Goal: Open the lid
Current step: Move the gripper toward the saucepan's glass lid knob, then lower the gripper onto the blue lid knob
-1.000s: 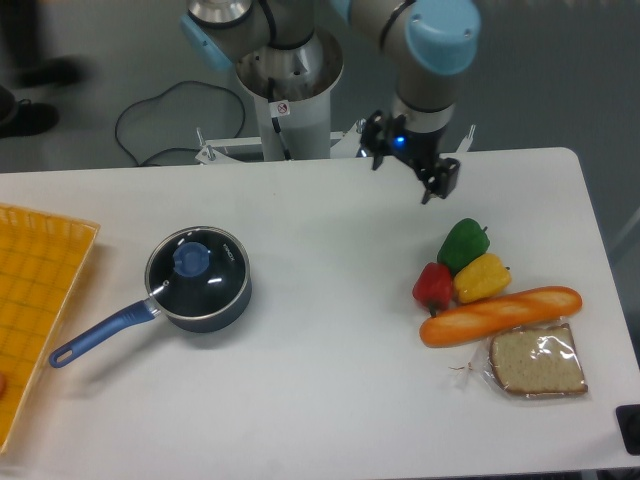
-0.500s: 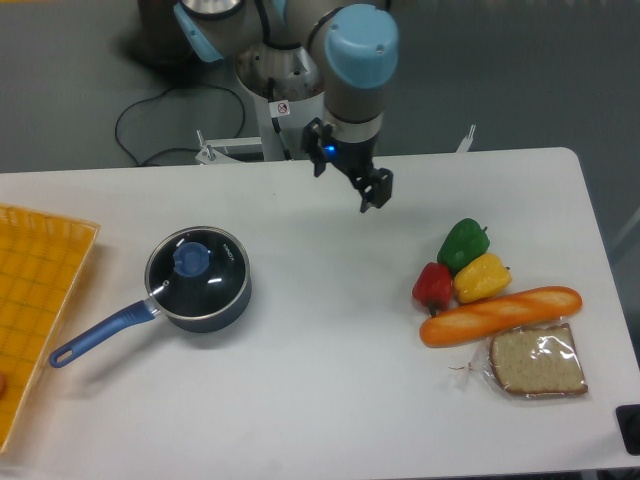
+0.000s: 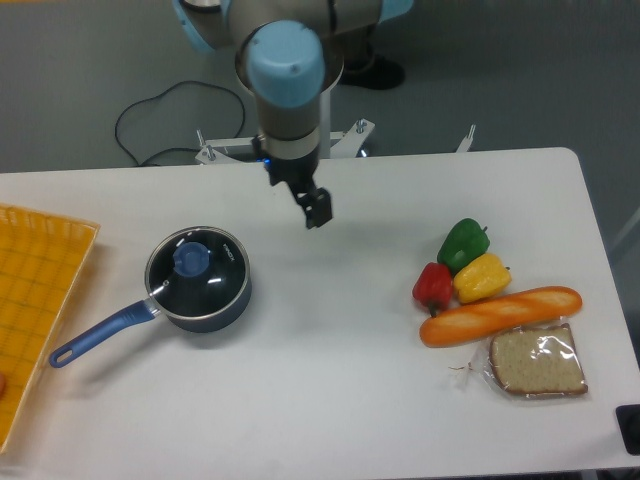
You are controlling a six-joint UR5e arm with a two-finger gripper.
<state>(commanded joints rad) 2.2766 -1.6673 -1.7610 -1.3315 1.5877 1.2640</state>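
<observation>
The lid (image 3: 200, 272), round clear glass with a thin metal rim and a blue centre knob (image 3: 189, 259), rests flat on a dark blue saucepan (image 3: 215, 305) at the table's left. The pan's blue handle (image 3: 95, 335) points to the lower left. My gripper (image 3: 316, 211) hangs above the table to the upper right of the pan, well apart from the lid. Its dark fingers point down and nothing shows between them. From this angle I cannot make out the gap between the fingers.
A yellow tray (image 3: 35, 300) lies along the left edge. At the right sit a green pepper (image 3: 463, 243), a red pepper (image 3: 434, 286), a yellow pepper (image 3: 482, 277), a baguette (image 3: 500, 314) and a bagged bread slice (image 3: 536, 361). The robot base (image 3: 290, 130) stands behind the table.
The arm has swung left across the back of the table, carrying the gripper from above the peppers to a spot near the saucepan. The lid and pan have not moved.
</observation>
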